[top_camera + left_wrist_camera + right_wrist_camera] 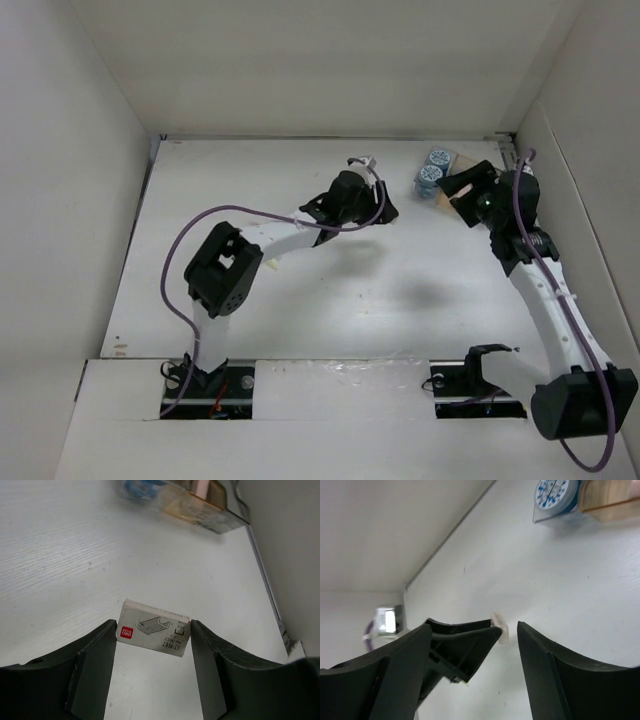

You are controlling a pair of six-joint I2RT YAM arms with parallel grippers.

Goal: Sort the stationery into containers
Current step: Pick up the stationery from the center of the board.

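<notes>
White bench (400, 300) is spreading below me; my left claw (153, 636) is gripping a staple box (150, 625), my right claw (472, 628) is hanging open near the bins (467, 161).

A small white box (155, 628) fills the gap between the left gripper's (153, 636) jaws. Ahead of them bare table (75, 555) lies free up to the block of bins (200, 510). A wall (290, 555) closes their right side. The right gripper's (474, 627) jaws gape free, and the left gripper stands ahead of them.
</notes>
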